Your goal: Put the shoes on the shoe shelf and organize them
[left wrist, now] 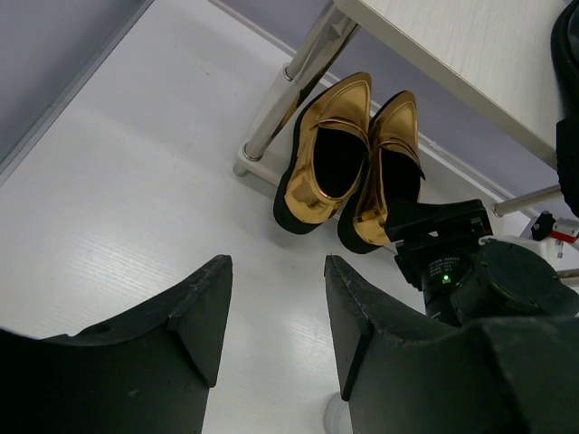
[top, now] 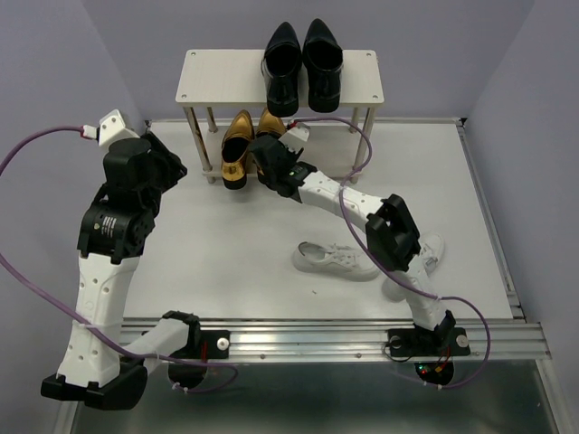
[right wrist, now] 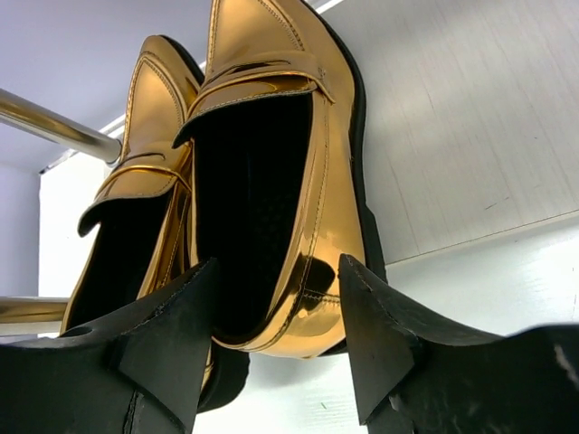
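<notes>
On the shoe shelf (top: 217,77) sit both black dress shoes (top: 301,65); gold loafers (left wrist: 348,163) below, right claw (right wrist: 276,339) spread around one; white sneakers (top: 336,260) await on tabletop (top: 226,253).

Gold loafers (top: 239,149), black dress shoes (top: 301,63), white sneakers (top: 336,260), beige shelf (top: 217,77).

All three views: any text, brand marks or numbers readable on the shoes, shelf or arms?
None can be read.
Gold loafers, black dress shoes, white sneaker, shelf: no visible lettering.
Right arm's base: only small lights, no legible marks.
</notes>
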Robot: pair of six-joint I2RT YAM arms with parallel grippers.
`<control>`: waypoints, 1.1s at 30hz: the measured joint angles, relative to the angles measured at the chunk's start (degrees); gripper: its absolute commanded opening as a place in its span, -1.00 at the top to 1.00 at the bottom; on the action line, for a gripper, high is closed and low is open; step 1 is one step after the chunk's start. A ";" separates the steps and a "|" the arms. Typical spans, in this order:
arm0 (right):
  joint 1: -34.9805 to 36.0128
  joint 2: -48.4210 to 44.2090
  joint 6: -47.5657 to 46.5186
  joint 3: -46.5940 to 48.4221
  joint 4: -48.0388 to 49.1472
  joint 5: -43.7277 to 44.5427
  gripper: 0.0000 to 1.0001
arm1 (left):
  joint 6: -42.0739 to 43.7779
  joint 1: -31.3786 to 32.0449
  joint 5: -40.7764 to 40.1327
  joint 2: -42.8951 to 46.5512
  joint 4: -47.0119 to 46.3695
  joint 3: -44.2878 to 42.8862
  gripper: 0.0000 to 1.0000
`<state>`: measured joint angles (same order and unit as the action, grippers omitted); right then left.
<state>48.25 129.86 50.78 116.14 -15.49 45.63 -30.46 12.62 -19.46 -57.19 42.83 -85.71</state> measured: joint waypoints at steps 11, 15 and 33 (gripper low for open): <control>0.09 -0.63 -0.44 -1.29 2.16 0.50 0.75 | 0.00 0.00 0.02 0.28 -0.04 0.63 -0.12; 0.11 -0.76 -1.18 -1.46 2.16 0.44 0.99 | 0.00 0.00 0.00 0.61 -0.04 0.63 -0.12; -0.28 1.16 -4.87 2.64 1.84 -6.29 0.21 | -0.04 -0.17 0.02 1.31 0.09 0.87 -0.12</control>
<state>47.97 131.02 45.91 118.78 -13.65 39.33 -30.50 12.45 -19.44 -55.88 42.92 -84.84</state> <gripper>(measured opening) 0.330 0.560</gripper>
